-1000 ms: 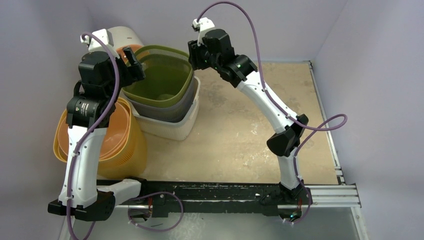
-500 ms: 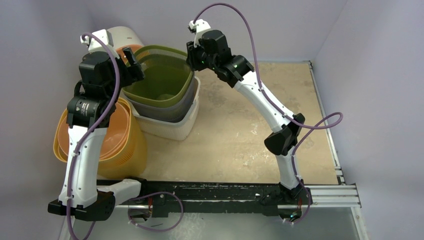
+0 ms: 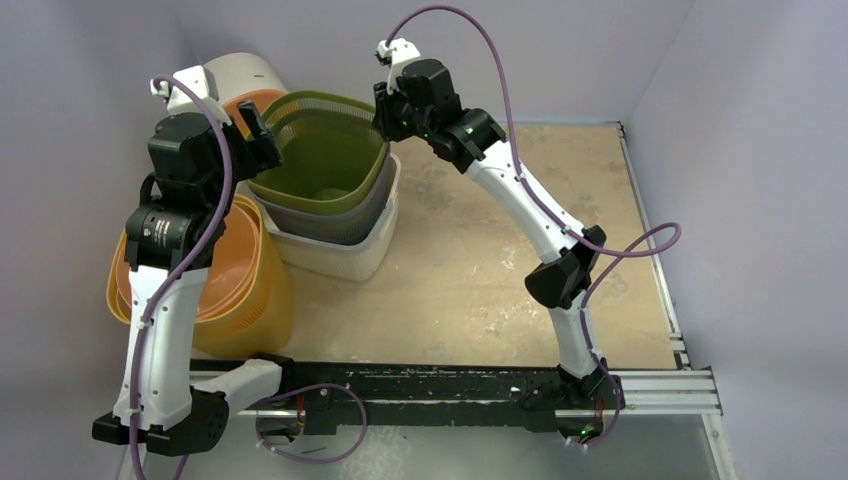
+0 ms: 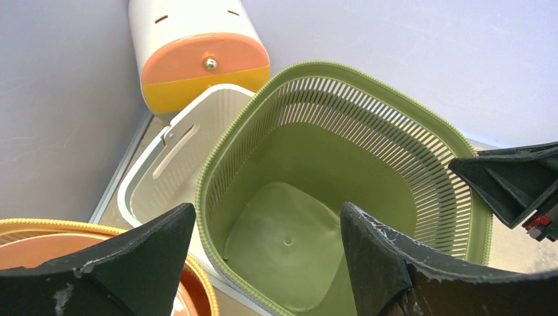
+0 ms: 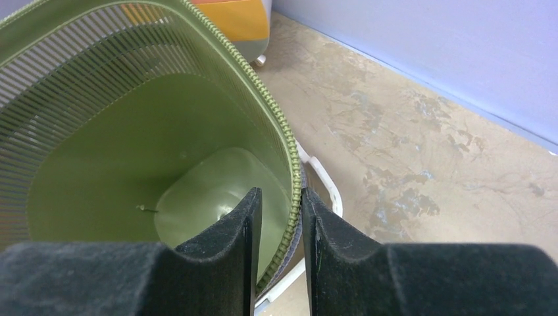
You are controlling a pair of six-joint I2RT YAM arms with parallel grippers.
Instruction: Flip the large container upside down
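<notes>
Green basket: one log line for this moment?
right gripper: closing on green basket rim | left gripper: open near opposite rim | state: upright, nested

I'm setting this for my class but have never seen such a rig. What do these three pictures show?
Two robot arms stand at the near edge of a table. One picture looks down from above; the other two come from cameras on the wrists. On it a green basket sits nested in a grey basket and a white tub, with an orange basket on the left and a white bin in the corner. The right gripper is closing on the green basket's rim; the left gripper hangs open at the opposite rim.
</notes>
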